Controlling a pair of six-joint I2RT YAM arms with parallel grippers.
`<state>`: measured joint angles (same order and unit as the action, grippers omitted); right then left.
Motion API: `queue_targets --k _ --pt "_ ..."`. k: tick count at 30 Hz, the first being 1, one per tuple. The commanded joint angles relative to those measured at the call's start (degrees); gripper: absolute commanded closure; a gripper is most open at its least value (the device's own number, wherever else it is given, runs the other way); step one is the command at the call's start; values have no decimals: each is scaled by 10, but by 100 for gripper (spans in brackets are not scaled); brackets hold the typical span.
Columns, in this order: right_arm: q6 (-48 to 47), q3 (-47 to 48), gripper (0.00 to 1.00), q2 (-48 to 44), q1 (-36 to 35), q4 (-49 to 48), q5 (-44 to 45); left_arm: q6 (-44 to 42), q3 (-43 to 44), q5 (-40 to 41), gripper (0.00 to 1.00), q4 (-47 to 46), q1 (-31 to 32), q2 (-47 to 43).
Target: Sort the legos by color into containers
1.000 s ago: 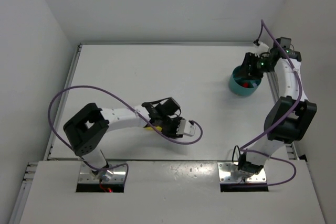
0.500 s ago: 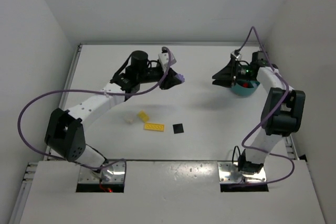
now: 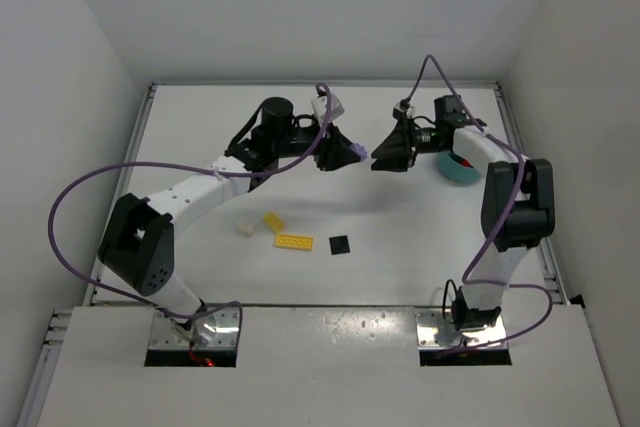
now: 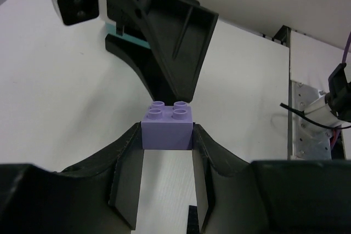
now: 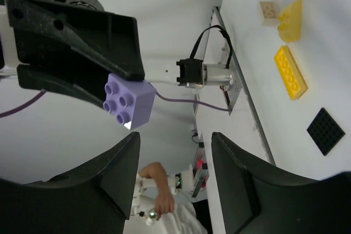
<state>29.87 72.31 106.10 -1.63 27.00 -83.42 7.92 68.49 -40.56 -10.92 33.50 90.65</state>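
Observation:
My left gripper [image 3: 342, 153] is shut on a lavender lego brick [image 4: 167, 127], held above the table at the back middle. Facing it from the right, my right gripper [image 3: 384, 157] is open, nothing between its fingers; the lavender brick [image 5: 130, 102] hangs just ahead of its tips. The teal bowl [image 3: 462, 171] sits behind the right arm, mostly hidden. On the table lie a cream brick [image 3: 244, 230], a yellow brick [image 3: 272, 220], a yellow plate [image 3: 293, 242] and a black plate [image 3: 340, 245].
White walls close the table at the back and both sides. A raised rail [image 3: 548, 247] runs along the right edge. Purple cables [image 3: 70, 207] loop from both arms. A person's arm [image 5: 159, 190] shows beyond the table's near edge.
My left arm swung from the table's middle up to the back with the lavender brick, uncovering the loose legos. My right gripper left the bowl and moved left to face it.

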Motion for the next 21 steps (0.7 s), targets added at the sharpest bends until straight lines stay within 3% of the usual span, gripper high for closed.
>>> queue_targets --k 1,12,21 --pt "12 37 44 12 -23 -24 -87 10 24 -15 75 -40 8 -2" --pt "12 62 44 10 -53 -7 -92 9 11 -9 75 -46 13 8" --pt "12 62 44 0 -53 -13 -92 -24 -13 4 75 -17 -19 -15"
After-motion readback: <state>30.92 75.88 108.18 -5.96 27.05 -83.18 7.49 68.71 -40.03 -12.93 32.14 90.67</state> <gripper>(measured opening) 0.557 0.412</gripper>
